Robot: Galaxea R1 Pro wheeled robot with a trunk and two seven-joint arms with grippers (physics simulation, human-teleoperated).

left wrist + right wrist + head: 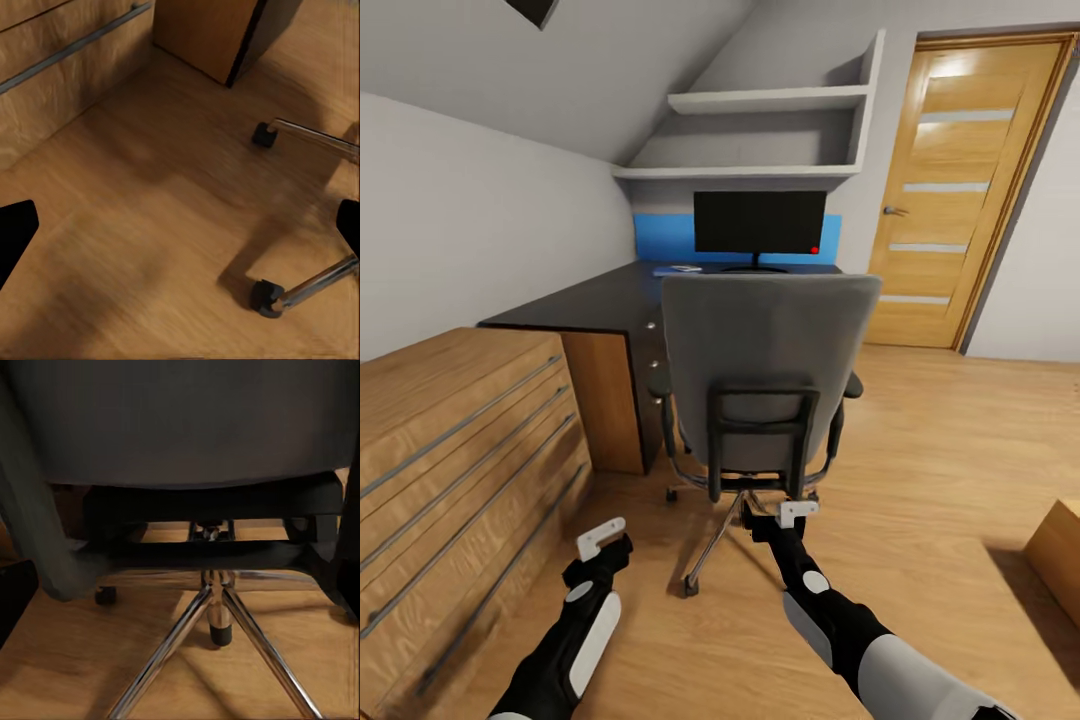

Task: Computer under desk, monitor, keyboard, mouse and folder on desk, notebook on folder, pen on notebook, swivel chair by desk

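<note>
Five castors made the swivel chair (765,370) free-rolling yet bulky — best pushed at its stiff backrest frame; right gripper (797,513) and left gripper (601,538) — jaw state indeterminate.

A home attic room set up as a study corner: sloped grey walls, a light wood floor (920,470) and a wooden door (960,190). A monitor (759,222) stands on the black surface (590,300), a grey swivel chair (760,370) before it, white shelves (760,100) above, wooden drawers (450,440) alongside
</note>
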